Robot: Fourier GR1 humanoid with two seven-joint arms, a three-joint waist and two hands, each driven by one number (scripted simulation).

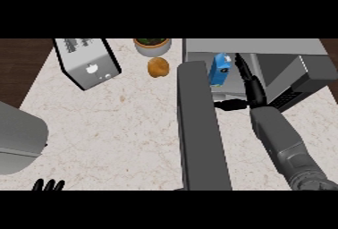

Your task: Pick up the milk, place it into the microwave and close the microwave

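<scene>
Fingers (243, 71) of the right hand (256, 96) lie straight beside the milk (220, 69) inside the microwave (277, 45); we withdraw them without tipping it, then shut the door (201, 134).

Left hand (49, 184): only fingertips show at lower edge; palm cut off.

Right hand (255, 96): fingers (243, 71) lie just right of milk (220, 69); touching or apart, cannot tell. Whether milk rests on anything, cannot tell.

Microwave (290, 67): far side, beyond my right fingertips, cut off at top.

Microwave door (198, 134): near end cut off; hides strip of table (119, 125) between my two sets of fingers.

Plant pot (152, 44), well left of right fingers: top cut off.

Brown lump (158, 67) near pot: too small to name.

Grey bulk (20, 138) beyond left fingertips: cut by left edge, cannot tell what.
</scene>
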